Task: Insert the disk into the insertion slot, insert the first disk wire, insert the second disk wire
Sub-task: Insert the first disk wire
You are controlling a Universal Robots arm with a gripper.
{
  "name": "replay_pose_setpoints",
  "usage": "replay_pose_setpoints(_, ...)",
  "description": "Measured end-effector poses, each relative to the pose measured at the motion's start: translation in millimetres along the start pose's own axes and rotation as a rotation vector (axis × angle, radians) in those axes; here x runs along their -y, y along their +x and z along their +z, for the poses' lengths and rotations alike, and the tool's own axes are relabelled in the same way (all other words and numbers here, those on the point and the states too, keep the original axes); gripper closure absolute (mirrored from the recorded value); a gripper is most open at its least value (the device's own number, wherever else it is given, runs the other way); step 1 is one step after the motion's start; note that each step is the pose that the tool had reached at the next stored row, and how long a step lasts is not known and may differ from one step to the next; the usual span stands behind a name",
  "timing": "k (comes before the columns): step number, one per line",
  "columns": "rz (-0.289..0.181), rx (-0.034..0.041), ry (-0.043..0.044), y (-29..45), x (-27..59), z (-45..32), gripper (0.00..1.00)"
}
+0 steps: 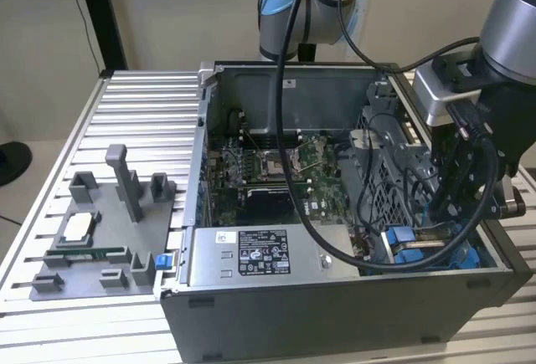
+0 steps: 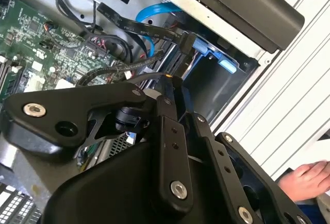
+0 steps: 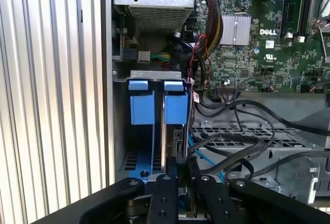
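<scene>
Item 1, gripper [image 3: 180, 165]: I have it down inside the case [image 1: 335, 310], at the near corner on the exterior view's right. The jaws are drawn to a narrow gap on a slim dark plug [image 3: 179, 149]. I judge it gripped, not merely touched. I cannot tell which wire it belongs to

Item 2, disk [image 3: 175, 109]: seated edge-up in the slot [image 3: 154, 74], in the bay nearer the board [image 3: 268, 44]. The bay beside it, against the case wall, stands open

Item 3, black wire [image 2: 135, 27]: flat, with its end at the disk's blue frame, just beside the gripper. I cannot tell whether it is fully home

Item 4, blue wire [image 2: 154, 12]: loops past the black wire toward the same spot

Item 5, hand [image 2: 309, 180]: a person's, over the table [image 2: 289, 105] outside the case, near the arm

Risks, as I judge them:
- If the plug sits skewed to its socket, pressing down could bend the contacts or jam it half-in
- The plug could twist in so thin a grip
- Loose wires crowd the bay and could snag on the gripper and drag a seated end out
- The hand is close enough to be caught by any sideways move of the arm
</scene>
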State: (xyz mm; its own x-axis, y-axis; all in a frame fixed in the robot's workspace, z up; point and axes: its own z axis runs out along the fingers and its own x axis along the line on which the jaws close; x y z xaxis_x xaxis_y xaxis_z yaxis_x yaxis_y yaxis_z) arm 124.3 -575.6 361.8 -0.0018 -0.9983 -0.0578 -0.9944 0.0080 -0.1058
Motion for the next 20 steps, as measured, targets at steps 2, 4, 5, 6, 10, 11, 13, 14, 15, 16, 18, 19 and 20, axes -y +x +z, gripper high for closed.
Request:
replay_pose_setpoints(2,0.000,-0.0001,0.0013,0.0,0.0,0.0,1.00)
replay_pose_setpoints(4,-0.001,0.0000,0.0155,0.0,-1.1,0.6,1.00)
replay_pose_setpoints(5,-0.001,-0.0002,0.0246,0.0,-2.2,1.0,1.00)
replay_pose_setpoints(6,-0.002,-0.0003,0.0346,0.1,-4.3,1.6,1.00)
replay_pose_setpoints(10,-0.004,-0.0022,0.0726,-0.6,-12.7,3.8,1.00)
replay_pose_setpoints(11,-0.005,-0.0034,0.0818,-1.5,-13.0,4.3,1.00)
replay_pose_setpoints(13,-0.006,-0.0060,0.0966,-3.2,-13.2,5.9,1.00)
replay_pose_setpoints(14,-0.007,-0.0067,0.1017,-3.9,-13.4,7.1,1.00)
replay_pose_setpoints(15,-0.007,-0.0063,0.1041,-4.0,-13.5,8.7,1.00)
replay_pose_setpoints(16,-0.007,-0.0066,0.1062,-3.9,-13.7,10.5,1.00)
replay_pose_setpoints(18,-0.007,-0.0067,0.1096,-3.9,-14.1,13.7,1.00)
replay_pose_setpoints(19,-0.007,-0.0066,0.1118,-3.8,-14.3,15.2,1.00)
replay_pose_setpoints(20,-0.007,-0.0067,0.1143,-3.9,-14.3,16.2,1.00)
